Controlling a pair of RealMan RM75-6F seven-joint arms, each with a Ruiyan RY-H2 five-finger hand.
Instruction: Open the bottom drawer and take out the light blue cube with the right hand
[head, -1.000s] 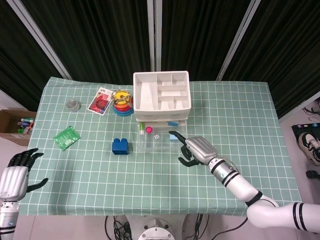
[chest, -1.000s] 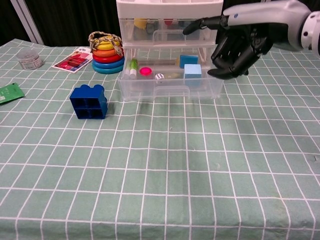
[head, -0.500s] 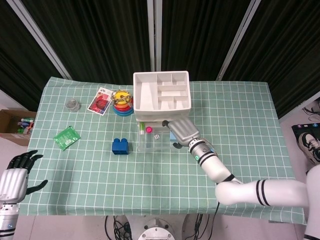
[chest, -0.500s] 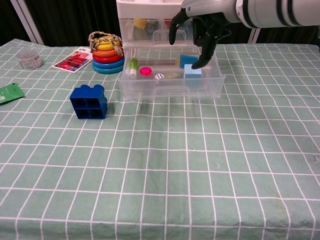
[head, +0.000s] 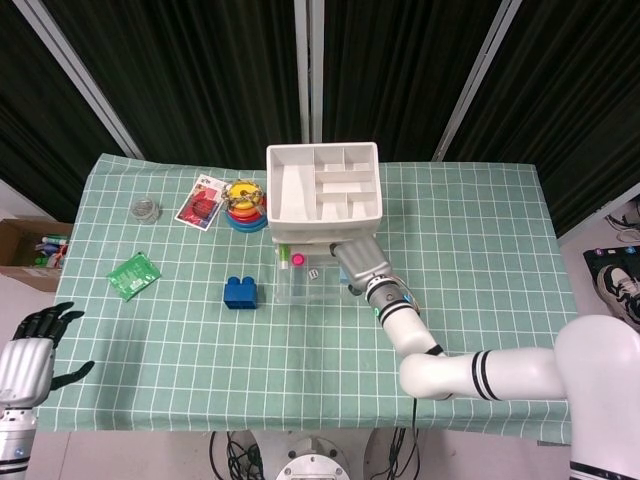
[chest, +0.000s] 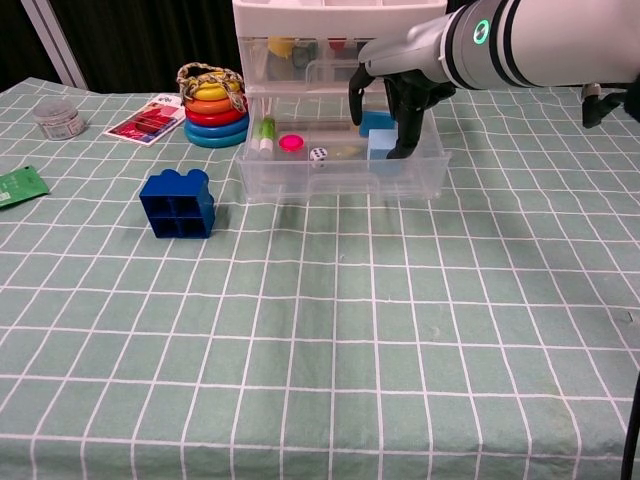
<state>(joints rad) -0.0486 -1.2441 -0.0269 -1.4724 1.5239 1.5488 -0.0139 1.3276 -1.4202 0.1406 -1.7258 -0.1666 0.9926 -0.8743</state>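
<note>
Reaching into the open bottom drawer (chest: 340, 170), the right hand (chest: 392, 88) is spread around the light blue cube (chest: 383, 143); light, stiff, best pinched across opposite flat faces.

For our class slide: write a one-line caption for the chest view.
Right hand reaches into the open bottom drawer, fingers around the light blue cube.

Robot hand (chest: 395, 95) partly hides light blue cube (chest: 381, 150) — grip unclear.
</note>
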